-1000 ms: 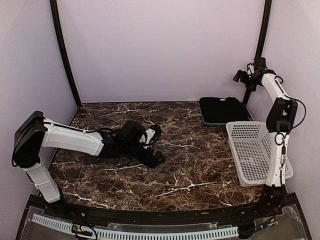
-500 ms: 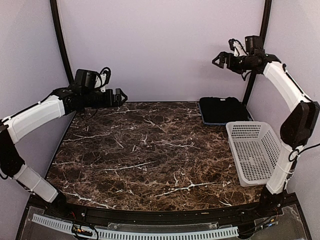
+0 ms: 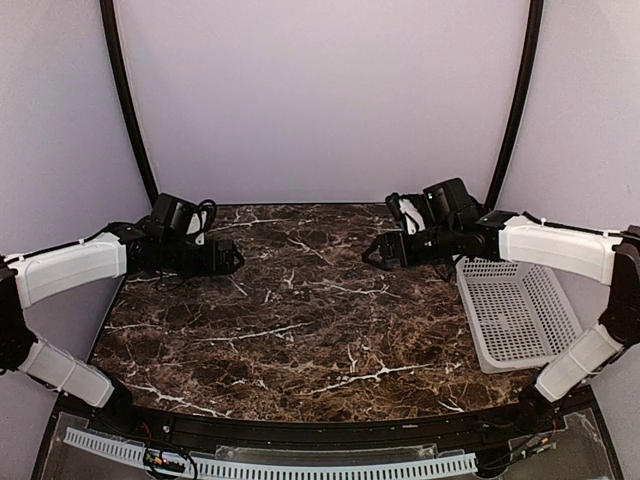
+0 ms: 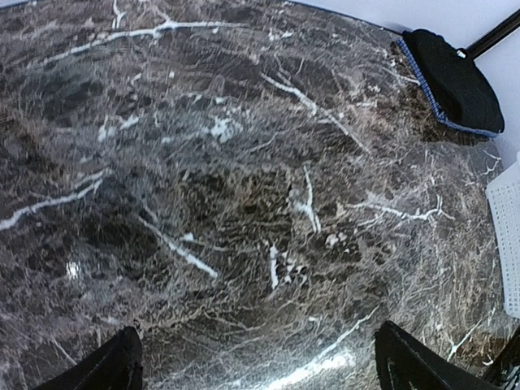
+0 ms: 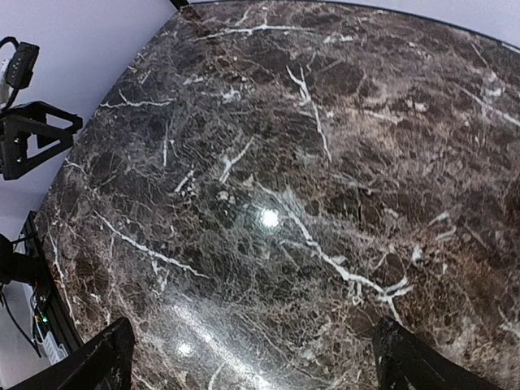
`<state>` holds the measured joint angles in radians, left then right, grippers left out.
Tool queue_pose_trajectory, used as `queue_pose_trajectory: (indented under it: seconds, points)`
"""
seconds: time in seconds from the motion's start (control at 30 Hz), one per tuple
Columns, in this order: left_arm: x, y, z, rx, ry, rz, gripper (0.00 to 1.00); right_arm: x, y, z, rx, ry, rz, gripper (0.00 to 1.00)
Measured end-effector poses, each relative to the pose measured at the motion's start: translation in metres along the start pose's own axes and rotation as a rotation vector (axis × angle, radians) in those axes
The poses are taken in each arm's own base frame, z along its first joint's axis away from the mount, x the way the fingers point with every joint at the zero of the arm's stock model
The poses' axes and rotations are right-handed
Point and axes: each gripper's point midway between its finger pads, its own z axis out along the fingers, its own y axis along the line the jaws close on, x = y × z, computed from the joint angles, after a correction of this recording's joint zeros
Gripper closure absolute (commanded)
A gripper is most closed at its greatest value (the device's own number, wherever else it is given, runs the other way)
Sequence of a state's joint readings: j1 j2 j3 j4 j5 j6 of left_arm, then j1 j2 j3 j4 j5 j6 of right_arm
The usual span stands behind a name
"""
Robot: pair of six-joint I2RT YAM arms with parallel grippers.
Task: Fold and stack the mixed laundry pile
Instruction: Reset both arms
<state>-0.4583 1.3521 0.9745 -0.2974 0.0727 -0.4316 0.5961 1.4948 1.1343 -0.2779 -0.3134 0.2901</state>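
Top view: both arms are raised over the table [image 3: 300,330]. The left gripper [image 3: 228,258] and right gripper [image 3: 378,252] gape wide and empty, the right arm now hiding the stack behind the basket [image 3: 510,310].

Left wrist: the black garment [image 4: 451,81] lies folded atop the shirt [image 4: 420,84], beyond the basket; folding looks finished.

Right wrist: marble, with the left gripper at the left edge.

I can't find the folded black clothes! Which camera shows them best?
The left wrist view: the black clothes lie folded at the table's edge, in plain sight. In the top view the right arm blocks that spot, so they barely show, if at all. The right wrist view points elsewhere and misses them.
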Motion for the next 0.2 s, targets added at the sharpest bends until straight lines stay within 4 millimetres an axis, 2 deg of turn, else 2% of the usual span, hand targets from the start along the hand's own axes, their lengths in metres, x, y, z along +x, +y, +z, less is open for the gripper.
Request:
queue_pose_trajectory:
  seconds: [0.1, 0.2]
  points:
    - [0.025, 0.011, 0.005, -0.015, 0.036, -0.036, 0.01, 0.032, -0.005, 0.008, 0.013, 0.033, 0.025, 0.01]
    - [0.04, 0.018, 0.011, -0.02, 0.052, -0.066, 0.01, 0.045, -0.008, 0.007, 0.018, 0.024, 0.046, 0.01]
